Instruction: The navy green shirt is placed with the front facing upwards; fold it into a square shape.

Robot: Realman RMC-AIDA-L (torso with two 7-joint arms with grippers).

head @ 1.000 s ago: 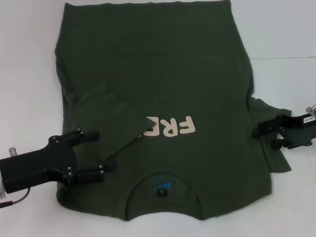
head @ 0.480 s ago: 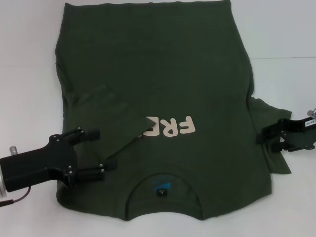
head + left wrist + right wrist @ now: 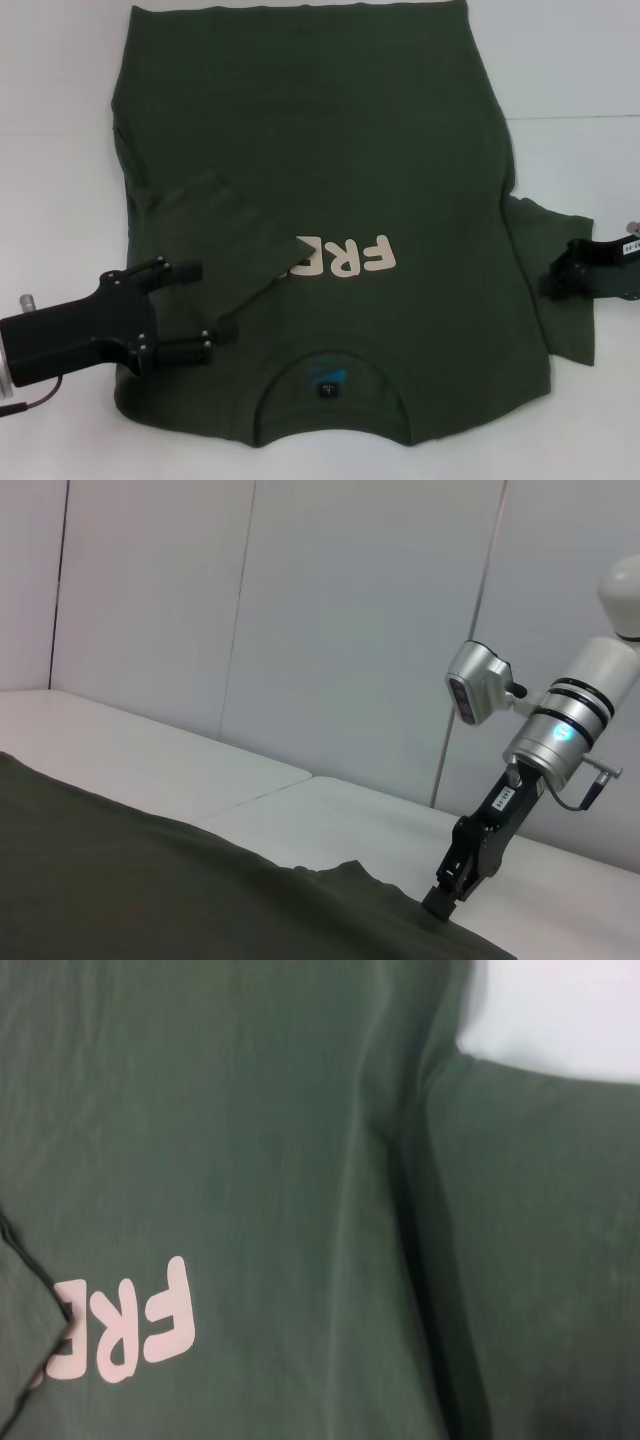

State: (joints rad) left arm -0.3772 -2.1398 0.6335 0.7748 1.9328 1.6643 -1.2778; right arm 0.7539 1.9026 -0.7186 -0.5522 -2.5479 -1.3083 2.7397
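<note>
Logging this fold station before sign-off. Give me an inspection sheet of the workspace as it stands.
Surface: white table, bare around the shirt.
Job's things: navy green shirt front up, left sleeve folded in over the print, right sleeve spread out.
Clutter: nothing seen.
Grippers: left gripper open at the shirt's left shoulder; right gripper on the right sleeve.
Cables: one behind the left gripper.
Surroundings: pale wall panels.

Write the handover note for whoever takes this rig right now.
Left tool: open, over the shirt's left shoulder, holding nothing.
Right tool: down at the right sleeve; grip unclear.
Navy green shirt: flat on the white table, print up, collar toward the robot.
Done: left sleeve folded inward, covering part of the print.
Left: fold in the right sleeve, then fold the body into a square.
</note>
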